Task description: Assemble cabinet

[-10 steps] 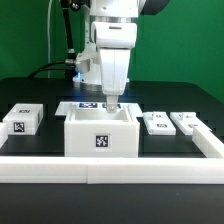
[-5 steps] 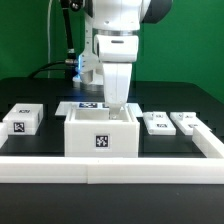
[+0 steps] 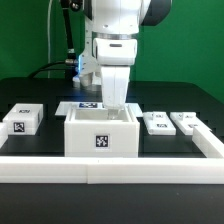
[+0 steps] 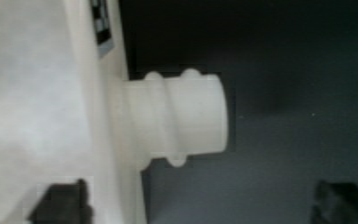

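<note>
The cabinet (image 3: 100, 132) is a white open-topped box with a square tag on its front, standing mid-table. My gripper (image 3: 117, 104) hangs over the box's back right part, its tips at the rim. In the wrist view the cabinet's white wall (image 4: 43, 110) fills one side, and a round ribbed knob (image 4: 172, 115) sticks out of it. My gripper (image 4: 202, 203) is open there, one dark fingertip (image 4: 60, 205) over the white wall and the other over dark ground, with nothing between them. Small tagged blocks lie on the exterior view's left (image 3: 22, 120) and right (image 3: 157, 124) (image 3: 186, 123).
The marker board (image 3: 85, 106) lies flat behind the cabinet. A long white border rail (image 3: 110, 166) runs along the front and turns back at the exterior view's right. The table is black, with a green wall behind.
My gripper has come down a little over the cabinet's back. The cabinet and the blocks have not moved.
</note>
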